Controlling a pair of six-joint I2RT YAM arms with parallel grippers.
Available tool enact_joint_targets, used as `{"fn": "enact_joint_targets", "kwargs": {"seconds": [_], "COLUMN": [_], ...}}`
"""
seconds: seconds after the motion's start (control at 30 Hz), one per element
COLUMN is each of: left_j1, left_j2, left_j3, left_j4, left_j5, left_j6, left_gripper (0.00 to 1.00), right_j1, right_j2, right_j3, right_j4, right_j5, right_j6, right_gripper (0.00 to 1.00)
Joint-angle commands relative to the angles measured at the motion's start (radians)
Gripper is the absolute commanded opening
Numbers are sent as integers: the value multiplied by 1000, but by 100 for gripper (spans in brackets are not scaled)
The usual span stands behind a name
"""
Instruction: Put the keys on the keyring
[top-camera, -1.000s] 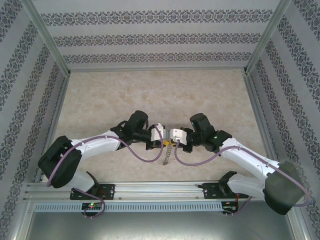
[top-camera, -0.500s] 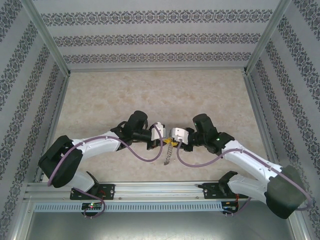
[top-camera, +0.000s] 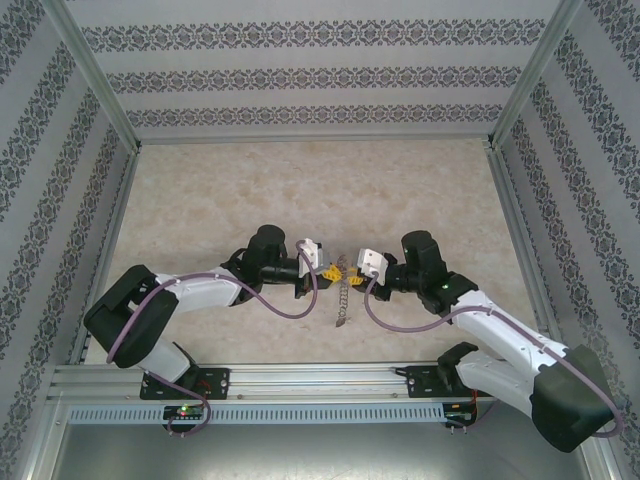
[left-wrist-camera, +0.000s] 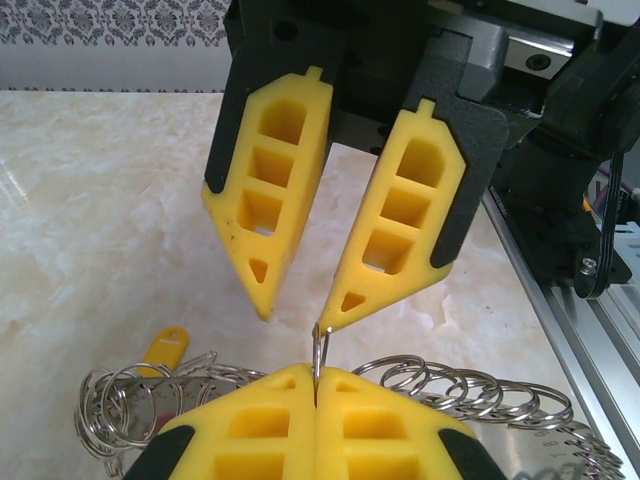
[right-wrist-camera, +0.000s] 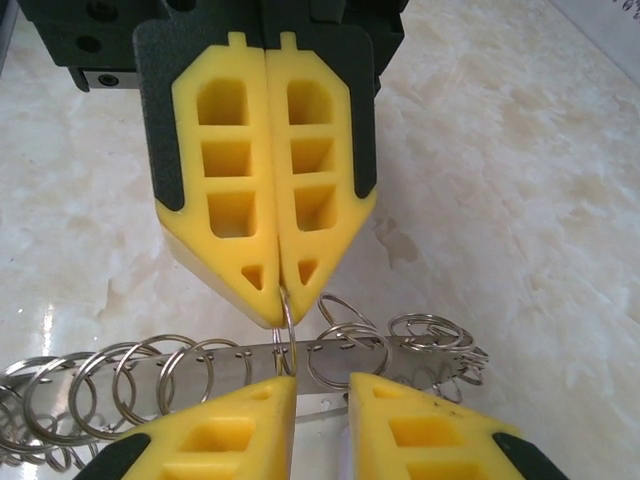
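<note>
Left gripper (left-wrist-camera: 316, 378) has its jaws squeezed fully together on one thin wire loop (left-wrist-camera: 318, 345) of the keyring (right-wrist-camera: 240, 352) — a pinch right at the tips. Right gripper (right-wrist-camera: 322, 388) faces it tip to tip, jaws a small way apart and clamping nothing, one pad just at that loop. The keyring sits mid-desk (top-camera: 300, 190), between the two arms, trailing toward the near edge. An orange-yellow key (left-wrist-camera: 165, 348) lies just beside the bunched loops. This thing looks light, floppy and slick — bare metal on a smooth strip, with loops that will twist and slide. The best hold, I'd judge, is a single loop pinched across its wire close to the strip, not the limp bundle.
</note>
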Motion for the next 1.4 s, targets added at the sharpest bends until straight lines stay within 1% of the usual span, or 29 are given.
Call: {"fn": "enact_joint_targets", "kwargs": {"seconds": [0.0,0.13,0.27,0.47,0.87,1.07,1.27,1.37], "left_j1": [-4,-4,-4,-5,-5,-4,-3,-3], "left_j2": [8,14,11,10,11,12,28,45], "left_j3": [-4,-4,3,9,13,13,5,5], "left_j4": [141,142,115,98,85,116,175,208], "left_j5": [53,48,34,40,57,63,61,66], "left_j6": [-30,-25,-4,4,6,-20,-58,-77], "left_gripper": [0,0,0,0,0,0,0,0], "right_j1": [0,0,0,1,1,5,9,13], "right_j2": [7,12,26,57,29,48,56,61], "right_j3": [-2,3,12,24,12,17,19,19], "right_j4": [62,43,9,7,2,7,9,21], "right_j5": [-86,-125,-158,-183,-104,-73,-52,-35], "right_j6": [32,31,11,8,-9,-4,0,8], "right_gripper": [22,25,25,25,24,19,18,8]}}
